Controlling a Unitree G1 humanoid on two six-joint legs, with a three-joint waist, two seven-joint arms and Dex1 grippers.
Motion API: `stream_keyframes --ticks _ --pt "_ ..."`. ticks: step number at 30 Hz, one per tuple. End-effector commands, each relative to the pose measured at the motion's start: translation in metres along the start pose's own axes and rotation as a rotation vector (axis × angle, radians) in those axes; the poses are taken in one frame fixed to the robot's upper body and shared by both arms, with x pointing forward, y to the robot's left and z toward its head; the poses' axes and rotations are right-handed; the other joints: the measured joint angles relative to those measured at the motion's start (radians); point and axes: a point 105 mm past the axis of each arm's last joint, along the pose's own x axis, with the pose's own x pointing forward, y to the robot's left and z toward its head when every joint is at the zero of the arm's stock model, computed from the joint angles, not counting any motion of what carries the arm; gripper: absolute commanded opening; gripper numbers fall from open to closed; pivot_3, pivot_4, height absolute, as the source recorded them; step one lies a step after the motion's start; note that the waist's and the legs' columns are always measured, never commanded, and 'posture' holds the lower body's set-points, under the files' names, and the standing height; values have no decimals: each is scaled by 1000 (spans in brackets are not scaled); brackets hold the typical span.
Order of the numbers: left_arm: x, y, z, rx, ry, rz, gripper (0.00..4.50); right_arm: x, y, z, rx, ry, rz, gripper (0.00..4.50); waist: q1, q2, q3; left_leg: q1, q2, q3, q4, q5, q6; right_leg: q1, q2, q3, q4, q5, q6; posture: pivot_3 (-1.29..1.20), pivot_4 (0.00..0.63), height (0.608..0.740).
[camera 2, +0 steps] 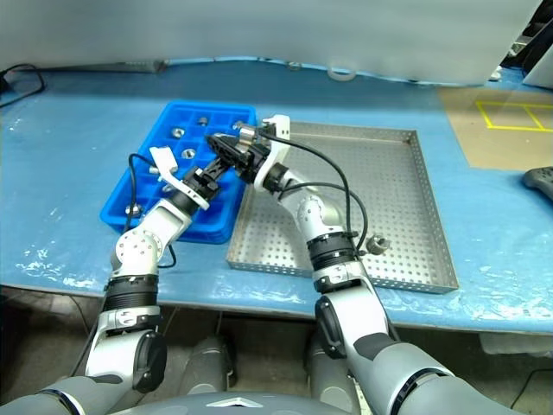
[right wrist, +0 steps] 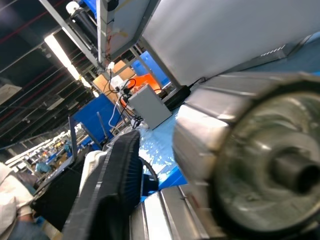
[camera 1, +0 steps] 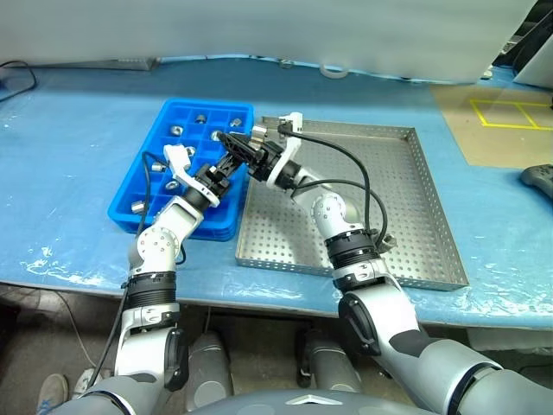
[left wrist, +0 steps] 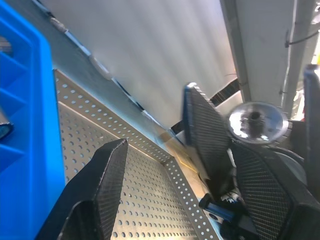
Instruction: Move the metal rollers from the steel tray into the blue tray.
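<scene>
- While the two grippers meet above the seam between the blue tray [camera 1: 130, 203] and the steel tray [camera 1: 432, 216], the right gripper [camera 1: 232, 143] has its fingers clamped on a roller [left wrist: 256, 121], seen as a shiny disc with a dark centre hole in the left wrist view.
- Left gripper [camera 1: 226, 175] sits just beside and below it, fingers [left wrist: 107, 175] apart and holding nothing.
- Several rollers [camera 1: 200, 118] already lie in the blue tray's compartments; one more [camera 2: 377, 245] rests on the steel tray near its front rim, close to the right forearm.
- My read: this looks like a handover or a carry to the blue tray, with the held roller not yet over a free compartment.
- Risk: the grip on a smooth round part may be shallow, so a nudge from the left fingers could knock it loose; it would drop back onto the perforated floor or roll off the rim between the trays.
- Risk: the two grippers are nearly touching, so any closing or turning of the left one may collide with the right fingers.
- Risk: the cables [camera 1: 346, 169] looping over the steel tray could drag across the remaining roller as the right arm moves.
</scene>
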Motion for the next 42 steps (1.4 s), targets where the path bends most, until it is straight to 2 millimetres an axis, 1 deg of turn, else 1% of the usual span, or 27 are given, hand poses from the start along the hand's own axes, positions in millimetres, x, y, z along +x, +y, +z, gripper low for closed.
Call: stream_keyframes --ticks 1,2,4,7,8,9,11,12,15,17,19,22,23,24,25,27,28,30,32,34,37,39,42 --pt "-2 -12 14 71 -8 -50 3546 8 17 -3 -32 1 60 1480 0 0 0 0 0 0 0 0 0 0 0 0 0 0 0 -296 150 740" --pt "-6 -7 19 91 -14 -29 3546 7 14 -4 -79 22 54 1407 0 0 0 0 0 0 0 0 0 0 0 0 0 0 0 -296 150 740" --pt "-10 1 25 123 -22 11 3546 4 10 -8 -163 62 44 1398 -1 0 0 0 0 0 0 0 0 0 0 0 0 0 0 -295 150 740" --pt "-24 21 51 168 -80 113 3546 -9 -10 -24 -506 250 9 1398 -1 0 0 0 0 0 0 0 0 0 0 0 0 0 0 -292 150 740" --pt "-26 23 58 171 -96 120 3546 -14 -17 -29 -607 311 8 1398 1 0 0 0 0 0 1 0 0 0 0 0 0 0 0 -290 150 740" --pt "-27 20 64 168 -106 103 3546 -19 -22 -32 -680 356 12 1396 0 -1 -1 0 0 0 1 0 0 1 0 0 1 0 0 -290 150 740" --pt "-27 13 70 172 -103 62 3546 -24 -28 -33 -746 393 19 1363 -1 -3 -1 1 1 -2 2 0 -1 3 1 -2 0 0 0 -290 150 740" --pt "-27 10 71 180 -92 45 3546 -25 -31 -30 -757 390 12 1363 2 -3 -1 1 1 -3 2 0 -1 3 2 -2 0 0 0 -295 150 740" --pt "-34 19 70 223 -45 85 3546 -25 -43 -9 -752 327 -62 1363 1 -2 -1 0 0 -2 3 0 0 3 1 -1 0 0 0 -300 150 740" --pt "-34 20 72 198 -57 86 3546 -25 -48 -2 -784 318 -89 1363 -1 -2 0 0 0 -2 4 -1 1 3 0 0 1 0 0 -300 150 740" --pt "-30 12 66 167 -38 46 3546 -25 -50 1 -817 318 -98 1363 -2 -2 -1 0 0 -2 5 -1 1 3 0 0 1 0 0 -301 150 740" --pt "-19 5 35 137 109 14 3546 -21 -47 5 -854 300 -96 1363 0 -2 -1 1 1 -2 5 -1 1 3 1 0 2 0 0 -298 150 740" --pt "-14 1 27 124 134 -8 3546 -19 -46 6 -865 297 -91 1363 0 -2 -1 1 0 -2 5 -1 1 3 0 0 2 0 0 -298 150 740" --pt "-12 -3 23 115 143 -23 3546 -18 -45 6 -872 296 -87 1363 0 -2 -1 0 0 -2 5 -1 1 3 0 0 1 0 0 -298 150 740" --pt "-6 -11 20 91 137 -60 3546 -16 -45 5 -883 303 -80 1363 -1 -2 -1 0 0 -1 5 -1 1 3 0 0 1 0 0 -301 150 740" --pt "3 -22 18 54 121 -110 3546 -15 -45 4 -891 311 -73 1363 -1 -2 -1 0 0 -1 6 -1 2 3 0 0 1 0 0 -301 150 740" --pt "8 -27 16 49 120 -130 3546 -14 -44 3 -882 309 -71 1363 -2 -2 -1 0 0 -1 6 -1 2 3 0 0 1 0 0 -302 150 740" --pt "17 -31 10 82 137 -137 3546 -12 -43 2 -848 298 -65 1363 -3 -2 -1 0 1 -1 6 -1 2 3 0 0 2 0 -1 -302 150 740" --pt "24 -31 8 97 133 -132 3546 -12 -43 0 -838 297 -61 1363 -6 -2 -1 1 1 -1 6 -1 2 3 0 0 2 0 -1 -304 150 740" --pt "28 -26 4 127 136 -107 3546 -12 -43 -3 -833 304 -59 1363 -14 -2 -1 0 0 -1 6 -1 3 3 0 0 2 0 -1 -304 150 740" --pt "30 -7 -18 210 205 -23 3546 -12 -42 -8 -812 300 -60 1363 -21 -2 -1 0 0 -1 6 -2 5 3 0 0 1 0 -1 -315 150 740" --pt "32 -4 -24 217 211 -6 3546 -12 -41 -8 -796 288 -60 1363 -25 -2 -1 0 0 -1 6 -2 10 3 0 0 1 0 -1 -320 150 740" --pt "34 2 -28 245 220 31 3546 -10 -38 -8 -776 269 -58 1363 -27 -2 -1 -1 0 -1 6 -2 11 3 0 0 1 0 -1 -327 150 740"
